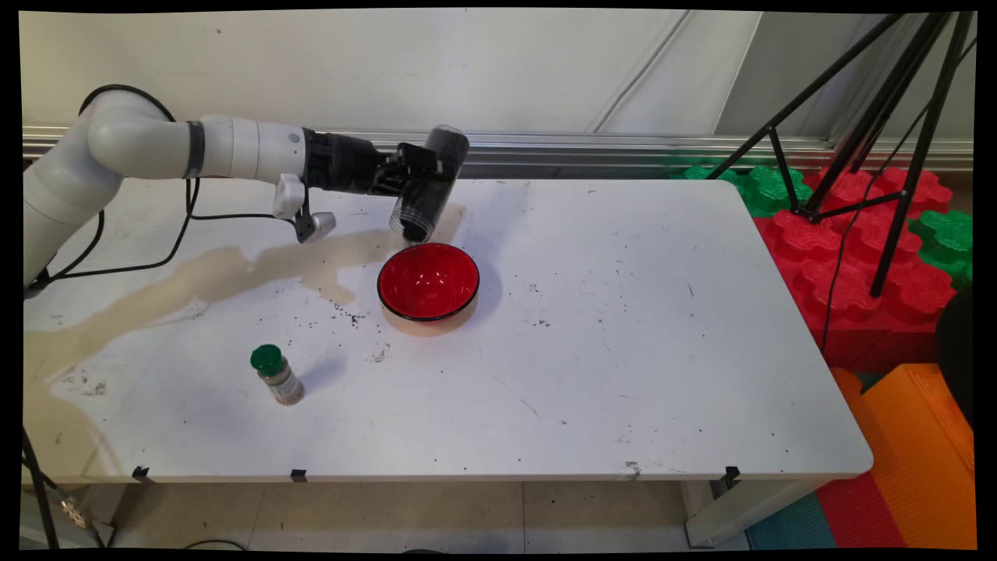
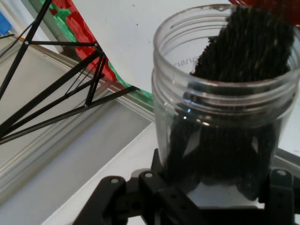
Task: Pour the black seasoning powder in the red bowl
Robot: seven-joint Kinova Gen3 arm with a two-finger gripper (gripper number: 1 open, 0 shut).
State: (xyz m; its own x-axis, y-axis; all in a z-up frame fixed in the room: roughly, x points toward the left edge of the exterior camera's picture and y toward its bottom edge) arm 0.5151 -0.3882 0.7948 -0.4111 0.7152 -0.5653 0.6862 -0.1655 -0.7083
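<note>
Jar [image 1: 430, 183] (gripper-held [image 1: 413, 173]) tilts steeply, mouth down over bowl [image 1: 428, 280].

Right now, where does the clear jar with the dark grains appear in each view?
Main view: the clear jar is at upper centre, tipped mouth-down in the gripper, just above the red bowl.
Hand view: the jar fills the right half, its open mouth toward the top.
Shared landmark: the black tripod, right in the main view, left in the hand view.
</note>
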